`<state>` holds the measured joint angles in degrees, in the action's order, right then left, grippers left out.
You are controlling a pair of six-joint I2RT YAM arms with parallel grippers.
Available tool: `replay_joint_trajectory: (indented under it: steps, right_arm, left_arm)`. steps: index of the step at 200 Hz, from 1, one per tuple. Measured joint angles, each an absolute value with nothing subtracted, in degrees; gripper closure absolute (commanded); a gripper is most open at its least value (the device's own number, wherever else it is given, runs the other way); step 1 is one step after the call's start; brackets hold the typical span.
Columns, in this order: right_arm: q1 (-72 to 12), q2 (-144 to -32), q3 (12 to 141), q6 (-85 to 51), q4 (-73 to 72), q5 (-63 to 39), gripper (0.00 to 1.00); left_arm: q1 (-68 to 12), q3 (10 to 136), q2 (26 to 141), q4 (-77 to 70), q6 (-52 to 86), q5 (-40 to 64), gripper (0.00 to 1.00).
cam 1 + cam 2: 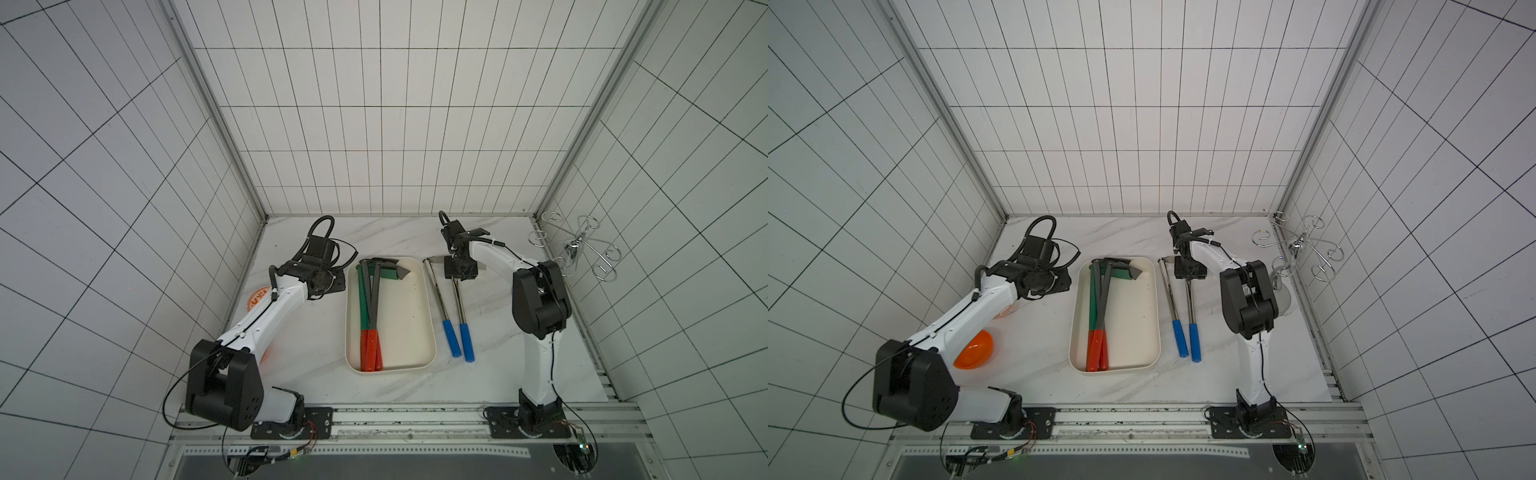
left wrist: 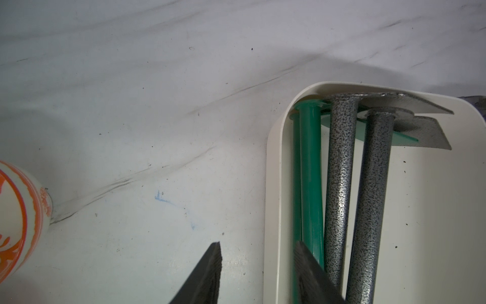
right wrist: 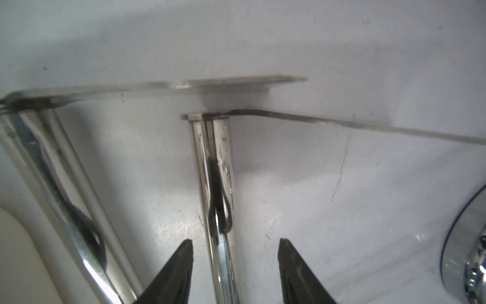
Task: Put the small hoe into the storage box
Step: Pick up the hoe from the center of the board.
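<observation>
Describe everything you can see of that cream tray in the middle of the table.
The storage box is a cream-white, shallow rectangular tray with rounded corners and low walls, plastic by its look. It lies flat on the marbled table, near its middle. Green and speckled grey hoes with red grips lie along one long side inside; the rest is bare.

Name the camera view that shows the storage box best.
Both top views: the storage box shows whole, rim to rim. The left wrist view gives only one corner, the right wrist view a cream sliver.
</observation>
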<state>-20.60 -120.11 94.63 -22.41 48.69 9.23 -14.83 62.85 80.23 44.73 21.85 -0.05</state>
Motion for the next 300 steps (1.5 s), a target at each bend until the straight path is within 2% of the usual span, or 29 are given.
replay_joint_trajectory:
  steps: [46,138,245,270,300]
  right_arm:
    - [-20.6,-123.0,96.57,-21.21,49.71,10.59,0.48]
    - [-20.38,-124.01,97.14,-19.99,49.91,10.52,0.61]
    - [-19.38,-124.57,97.14,-17.56,49.34,9.5,0.69]
    - [-19.18,-124.57,97.14,-17.15,48.77,8.82,0.68]
    - [-19.09,-124.57,97.14,-16.6,48.51,8.25,0.58]
  left_arm:
    - [-14.83,62.85,80.23,44.73,21.82,0.08,0.53]
    - [-14.83,62.54,80.23,44.71,21.85,0.14,0.54]
    - [-14.83,62.52,80.2,44.73,21.85,0.32,0.54]
    - [-14.83,62.52,80.2,44.73,21.85,0.32,0.54]
    - [-14.83,62.52,80.2,44.71,21.85,0.38,0.54]
